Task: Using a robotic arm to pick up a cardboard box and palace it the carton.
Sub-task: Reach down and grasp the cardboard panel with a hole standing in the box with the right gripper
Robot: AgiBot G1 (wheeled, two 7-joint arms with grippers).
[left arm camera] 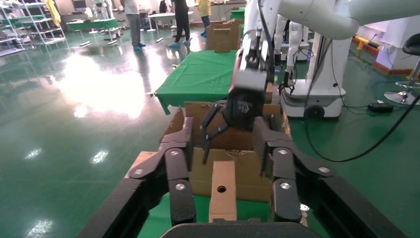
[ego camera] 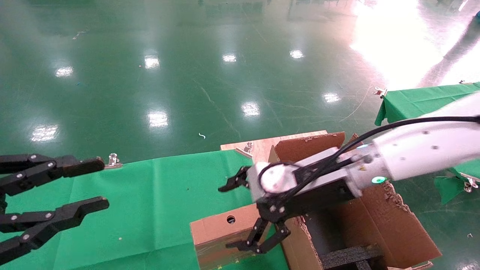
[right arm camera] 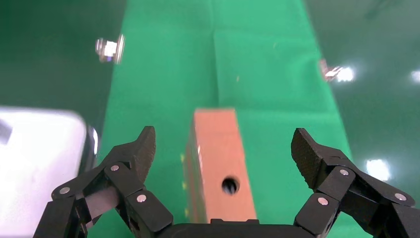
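Cardboard box (right arm camera: 218,163) below right hand's (right arm camera: 223,148) fingers

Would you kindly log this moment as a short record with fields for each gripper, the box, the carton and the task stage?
right gripper: open, fingers still above the box, not yet closed on it
left gripper: half open, idle over the green cloth at the robot's left
box: standing on edge on the cloth, beside the carton, round hole facing up
carton: open, flaps ragged, black foam inside
stage: box not yet grasped or lifted
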